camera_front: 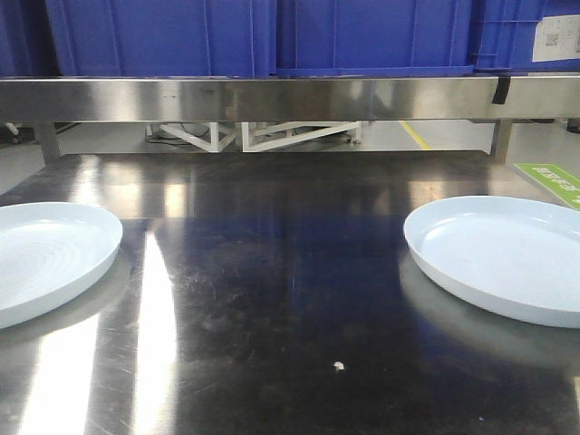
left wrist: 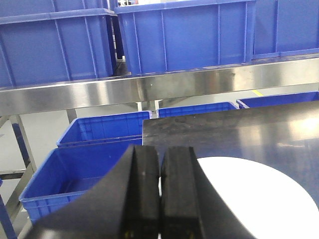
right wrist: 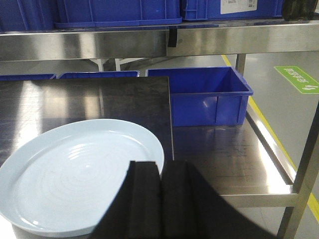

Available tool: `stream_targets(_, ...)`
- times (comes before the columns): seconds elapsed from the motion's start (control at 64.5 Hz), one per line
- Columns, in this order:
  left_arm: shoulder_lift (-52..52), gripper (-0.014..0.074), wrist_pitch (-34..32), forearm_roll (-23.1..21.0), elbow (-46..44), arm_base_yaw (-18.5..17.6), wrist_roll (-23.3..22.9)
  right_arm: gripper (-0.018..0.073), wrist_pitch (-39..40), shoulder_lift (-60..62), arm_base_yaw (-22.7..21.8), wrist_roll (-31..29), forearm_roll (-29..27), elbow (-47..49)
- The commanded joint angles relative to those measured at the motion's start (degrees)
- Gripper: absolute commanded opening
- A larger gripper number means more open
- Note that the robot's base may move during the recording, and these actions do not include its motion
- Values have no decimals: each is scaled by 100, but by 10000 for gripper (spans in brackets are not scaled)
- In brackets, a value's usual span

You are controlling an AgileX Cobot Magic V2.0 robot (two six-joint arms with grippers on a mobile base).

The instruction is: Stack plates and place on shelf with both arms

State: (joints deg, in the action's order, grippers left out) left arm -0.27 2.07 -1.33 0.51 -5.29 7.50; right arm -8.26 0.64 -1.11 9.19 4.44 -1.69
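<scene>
Pale left plate (camera_front: 45, 258) and right plate (camera_front: 503, 258) run off-frame; left gripper (left wrist: 160, 162), right gripper (right wrist: 160, 174) pinched together, empty.

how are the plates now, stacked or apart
Apart: the left plate lies flat at one side of the table, the right plate at the other, with a wide gap between them.

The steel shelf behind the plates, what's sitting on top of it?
Blue plastic bins stand side by side on the shelf. Their contents are hidden by their walls.
</scene>
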Motion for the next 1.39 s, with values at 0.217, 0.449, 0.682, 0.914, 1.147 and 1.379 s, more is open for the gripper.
stream_targets(0.217, -130, 82, -468, -37, 15, 3, -1, 52, 469, 105, -20, -15, 53, 0)
stream_targets(0.449, -88, 82, -549, -37, -120, 3, -1, 52, 469, 105, -20, -15, 53, 0)
stream_targets(0.682, 452, 82, 328, -37, -1153, 3, -1, 52, 469, 105, -20, -15, 53, 0)
stream_targets(0.914, 1487, 82, 748, -264, -2313, 3, 22, 52, 469, 105, -20, -15, 53, 0)
stream_targets(1.147, 2534, 82, 957, 307, -2809, 3, 41, 52, 469, 105, -20, -15, 53, 0)
stream_targets(1.379, 4069, 82, 1845, 133, -3466, 3, -27, 52, 469, 105, -20, -15, 53, 0)
